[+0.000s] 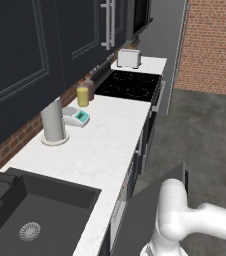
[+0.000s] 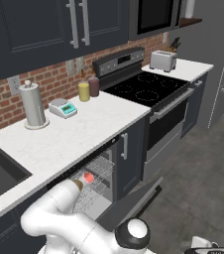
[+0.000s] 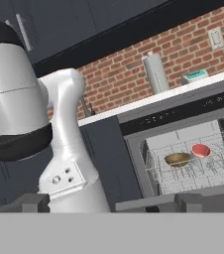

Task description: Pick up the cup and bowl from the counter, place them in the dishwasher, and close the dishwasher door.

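The dishwasher [image 3: 183,149] stands open under the counter [image 2: 84,134], its grey wire rack [image 2: 100,174] in sight. In the rack the tan bowl [image 3: 177,158] sits just left of the cup [image 3: 200,150], whose red inside shows. Both also appear from the right base: cup [image 2: 88,177], bowl [image 2: 78,185]. The dark dishwasher door [image 2: 134,198] hangs part-way down in front of the rack; it is also seen as the dishwasher door [image 1: 150,210] beside the arm. My gripper [image 3: 111,206] is open and holds nothing, low and well back from the dishwasher, looking at it from outside.
On the counter [image 1: 105,145] stand a tall grey cylinder [image 1: 53,122], a small scale [image 1: 77,117] and a yellow jar [image 1: 83,95]. A black sink [image 1: 35,215] lies near, a black cooktop [image 1: 130,85] and toaster [image 1: 129,58] farther along. A dark blue cabinet flanks the dishwasher.
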Controlling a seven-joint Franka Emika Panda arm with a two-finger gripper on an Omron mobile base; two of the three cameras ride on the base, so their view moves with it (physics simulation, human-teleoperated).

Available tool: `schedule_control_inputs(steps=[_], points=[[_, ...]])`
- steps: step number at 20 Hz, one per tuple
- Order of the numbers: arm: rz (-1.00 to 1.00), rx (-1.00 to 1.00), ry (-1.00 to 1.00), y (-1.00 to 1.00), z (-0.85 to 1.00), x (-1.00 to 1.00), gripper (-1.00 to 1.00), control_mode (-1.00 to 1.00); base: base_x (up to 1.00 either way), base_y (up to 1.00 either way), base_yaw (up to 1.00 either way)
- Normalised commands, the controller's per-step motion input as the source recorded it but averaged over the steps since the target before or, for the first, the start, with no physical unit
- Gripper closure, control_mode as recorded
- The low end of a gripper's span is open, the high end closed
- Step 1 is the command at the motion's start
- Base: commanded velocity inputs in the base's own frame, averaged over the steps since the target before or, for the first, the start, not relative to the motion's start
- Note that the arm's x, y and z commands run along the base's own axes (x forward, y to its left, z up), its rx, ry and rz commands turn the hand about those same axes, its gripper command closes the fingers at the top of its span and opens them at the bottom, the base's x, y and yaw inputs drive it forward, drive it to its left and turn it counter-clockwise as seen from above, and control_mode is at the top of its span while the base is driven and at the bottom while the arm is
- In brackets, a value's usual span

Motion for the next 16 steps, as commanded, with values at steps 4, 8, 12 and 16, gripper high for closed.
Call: schedule_control_inputs(steps=[4,8,12,16], points=[[-0.04,0.19,0.0,0.1,-0.43,0.3,-1.0,-1.0,0.0,0.0,0.0],[-0.01,0.14,0.0,0.09,-0.27,0.32,-1.0,-1.0,0.0,0.0,0.0],[0.0,0.11,0.03,0.0,-0.22,0.56,-1.0,-1.0,0.0,0.0,0.0],[0.0,0.06,0.14,0.0,-0.48,0.84,-1.0,-1.0,0.0,0.0,0.0]])
